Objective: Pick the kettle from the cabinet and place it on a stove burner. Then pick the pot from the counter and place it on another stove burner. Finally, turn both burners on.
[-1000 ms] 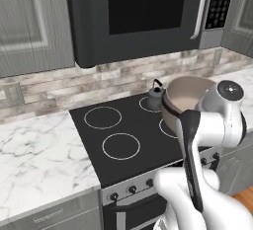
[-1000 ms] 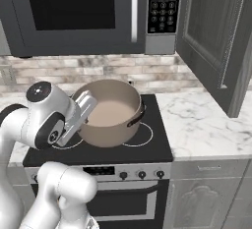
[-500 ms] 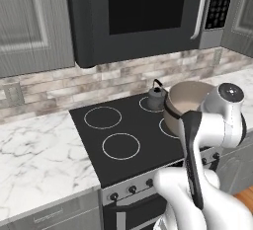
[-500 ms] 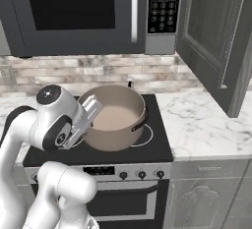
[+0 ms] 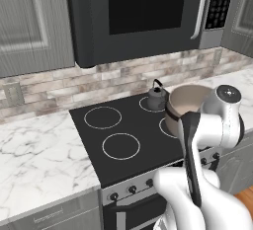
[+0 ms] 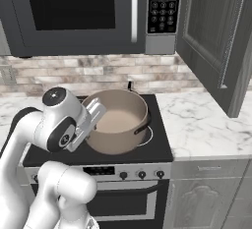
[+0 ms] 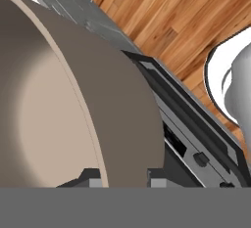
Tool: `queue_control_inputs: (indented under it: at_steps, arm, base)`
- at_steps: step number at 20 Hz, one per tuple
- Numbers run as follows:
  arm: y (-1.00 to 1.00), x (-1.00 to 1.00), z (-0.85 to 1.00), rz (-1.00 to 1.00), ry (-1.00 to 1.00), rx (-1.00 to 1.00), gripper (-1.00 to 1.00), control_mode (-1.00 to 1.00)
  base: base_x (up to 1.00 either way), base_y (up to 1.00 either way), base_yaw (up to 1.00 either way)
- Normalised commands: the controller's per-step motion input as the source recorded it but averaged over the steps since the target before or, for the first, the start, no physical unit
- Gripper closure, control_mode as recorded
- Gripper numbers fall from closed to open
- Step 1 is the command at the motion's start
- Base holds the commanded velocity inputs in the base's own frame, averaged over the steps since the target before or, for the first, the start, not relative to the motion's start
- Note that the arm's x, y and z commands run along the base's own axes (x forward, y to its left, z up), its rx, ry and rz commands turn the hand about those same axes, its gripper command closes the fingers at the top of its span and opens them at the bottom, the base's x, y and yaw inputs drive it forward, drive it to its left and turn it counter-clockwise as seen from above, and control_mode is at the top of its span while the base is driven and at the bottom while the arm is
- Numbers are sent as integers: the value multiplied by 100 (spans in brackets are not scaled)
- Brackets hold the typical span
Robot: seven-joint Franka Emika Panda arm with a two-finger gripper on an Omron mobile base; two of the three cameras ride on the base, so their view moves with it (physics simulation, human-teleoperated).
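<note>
Pot (image 6: 118,121) over the stove's (image 5: 123,135) front right ring, tilted, mouth facing up and slightly forward; side handle (image 6: 143,128) toward the right. Gripper (image 7: 125,175) pinching the pot's rim, wall between the fingertips (image 7: 156,177). Kettle (image 5: 157,96) upright on the back right ring

arm bent low, hand (image 7: 125,177) clamped

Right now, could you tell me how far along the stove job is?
Done: the kettle stands on a back burner. In hand: the fingers pinch the pot by its wall, over the front right burner. Left: releasing the pot and turning both burners on.
</note>
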Motion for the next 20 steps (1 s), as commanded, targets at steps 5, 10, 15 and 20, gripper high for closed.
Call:
queue_control_inputs:
  at_steps: [5,10,15,20]
  arm:
    - [-11,14,-17,0,3,-1,100,-100]
    - [-9,20,-17,0,2,0,100,-100]
    - [-8,23,-17,0,0,0,100,-100]
    - [-7,22,-17,0,0,0,100,-100]
  base:
    - [0,0,0]
    - [0,0,0]
    - [0,0,0]
    - [0,0,0]
